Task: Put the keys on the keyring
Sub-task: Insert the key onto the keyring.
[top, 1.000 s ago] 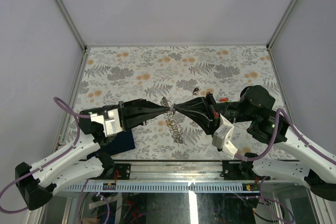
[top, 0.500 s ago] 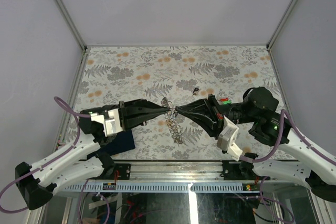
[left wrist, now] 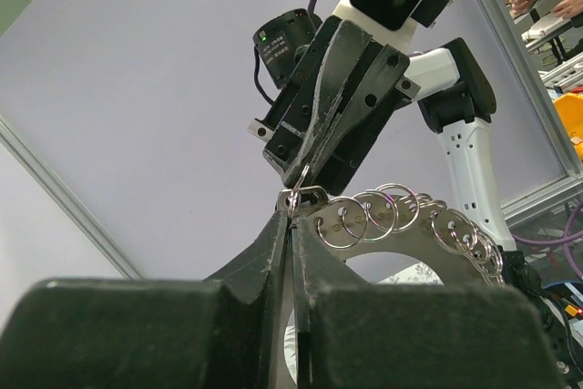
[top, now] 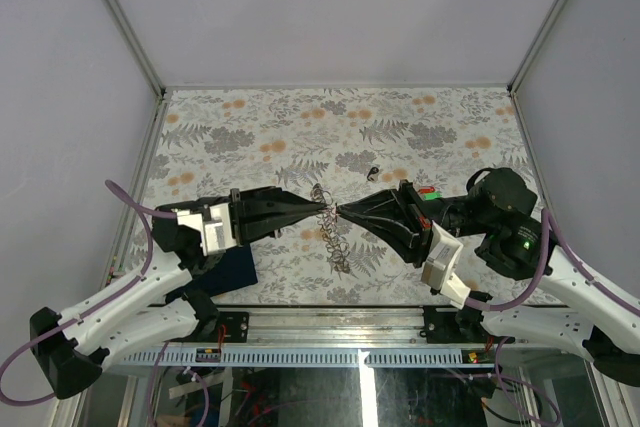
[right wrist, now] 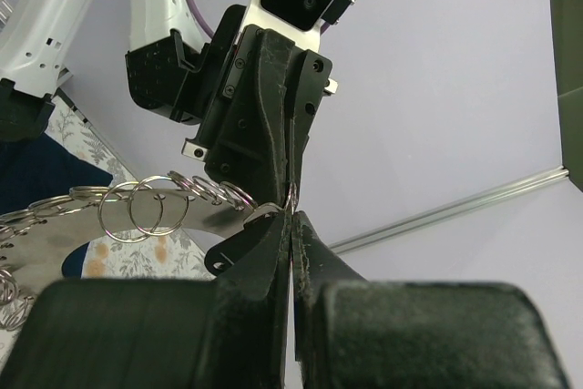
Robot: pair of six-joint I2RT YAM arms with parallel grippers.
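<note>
Pinched shut on the raised end of the keyring [top: 335, 245] from both sides, tip to tip, by left gripper [top: 322, 209] and right gripper [top: 340, 211]; rest hanging below. Just beyond the keyring, unheld: a key [top: 372, 172]. Likely to slip a link if tugged apart, dropping it.

Bright even light, soft shadows, sharp
</note>
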